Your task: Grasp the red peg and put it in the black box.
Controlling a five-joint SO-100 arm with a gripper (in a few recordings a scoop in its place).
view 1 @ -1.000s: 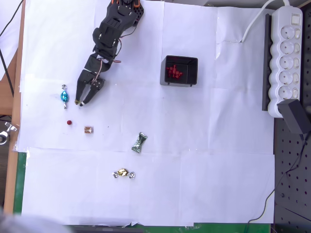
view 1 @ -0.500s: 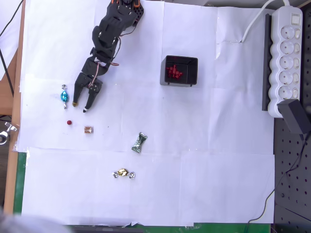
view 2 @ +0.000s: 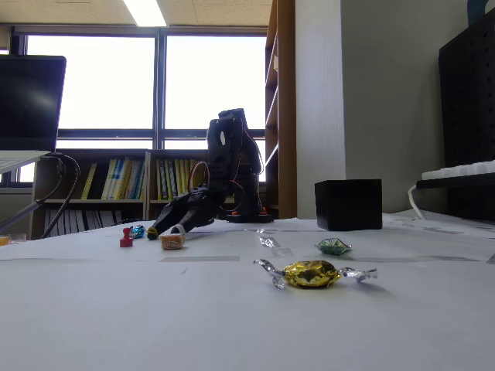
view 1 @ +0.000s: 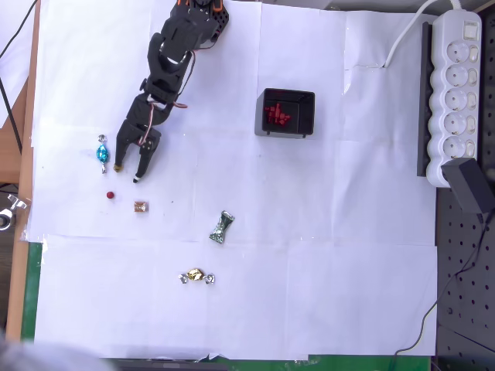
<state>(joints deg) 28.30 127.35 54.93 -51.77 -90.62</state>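
overhead view, pincer: the pincer (view 1: pixel 127 172) sits just beside the blue candy (view 1: pixel 102 153), fingers spread wide with nothing between them. Compared with a second ago it has barely moved, and the jaws are clearly apart.

overhead view, red peg: the red peg (view 1: pixel 110 195) is loose on the white paper, a short way below the fingertips and apart from them, with the brown-gold cube (view 1: pixel 140 206) just to its right. It hasn't budged.

overhead view, black box: the black box (view 1: pixel 285 113) is well off to the right and already has a pile of red pegs in it.

fixed view, pincer: low over the desk, the pincer (view 2: pixel 166 230) points toward the red peg (view 2: pixel 126 238), tips near it but not touching. The black box (view 2: pixel 348 204) stands far right.

what it means: looks to me like the approach. Jaws opened for the grab, but it has to come a bit further down-left in the overhead view to straddle the peg.
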